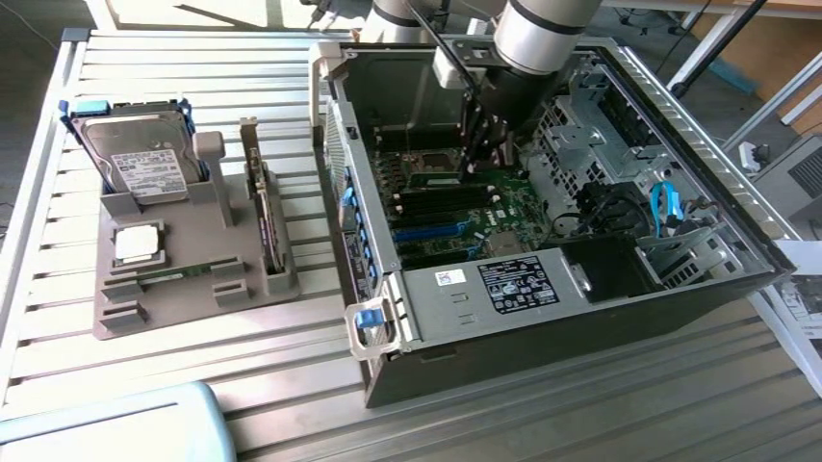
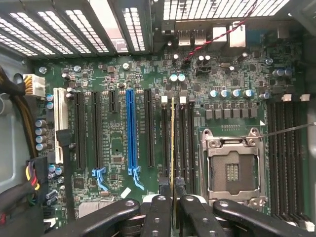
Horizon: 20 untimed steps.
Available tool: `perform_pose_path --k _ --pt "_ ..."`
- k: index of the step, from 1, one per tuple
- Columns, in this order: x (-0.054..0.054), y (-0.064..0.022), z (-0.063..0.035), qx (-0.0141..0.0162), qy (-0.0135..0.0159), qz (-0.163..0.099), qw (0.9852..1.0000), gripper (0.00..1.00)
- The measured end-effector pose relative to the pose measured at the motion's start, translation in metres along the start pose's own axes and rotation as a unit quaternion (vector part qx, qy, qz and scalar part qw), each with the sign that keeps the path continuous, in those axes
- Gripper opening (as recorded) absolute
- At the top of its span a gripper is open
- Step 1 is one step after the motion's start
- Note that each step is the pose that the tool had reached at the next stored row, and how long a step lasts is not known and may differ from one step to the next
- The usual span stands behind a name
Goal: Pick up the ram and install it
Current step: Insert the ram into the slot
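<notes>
First, gripper (image 2: 173,203): jaws nearly together, clamped on the ram (image 2: 172,148). Ram: thin green stick held edge-on between the fingertips, long axis parallel to the slots (image 2: 183,143). Slots: black, just beyond the jaws, in line with the ram; whether it touches one cannot be told. Socket (image 2: 231,170): empty, beside the slots. Case (image 1: 385,318): open, all round.

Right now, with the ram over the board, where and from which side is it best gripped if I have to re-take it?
Pinch the ram across its two flat faces, near the long edge facing away from the motherboard, coming straight in from the case's open side. It is thin, long and edge-on along the memory slots, so the slot-side edge must stay free. The gripper holds it this way.
</notes>
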State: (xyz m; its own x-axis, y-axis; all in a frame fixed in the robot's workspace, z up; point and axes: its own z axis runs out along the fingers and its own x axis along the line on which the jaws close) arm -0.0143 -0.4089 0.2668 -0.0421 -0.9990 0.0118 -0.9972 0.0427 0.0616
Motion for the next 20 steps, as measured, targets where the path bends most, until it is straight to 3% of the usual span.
perform_pose_path --k 14,18,20 --pt "-0.002 -0.0015 0.0245 0.0000 0.0003 0.000 1.0000 0.13" --pt "-0.002 -0.0015 0.0252 0.0003 0.0078 0.001 1.0000 0.13" --pt "-0.002 -0.0015 0.0258 0.0003 0.0080 0.001 1.0000 0.13"
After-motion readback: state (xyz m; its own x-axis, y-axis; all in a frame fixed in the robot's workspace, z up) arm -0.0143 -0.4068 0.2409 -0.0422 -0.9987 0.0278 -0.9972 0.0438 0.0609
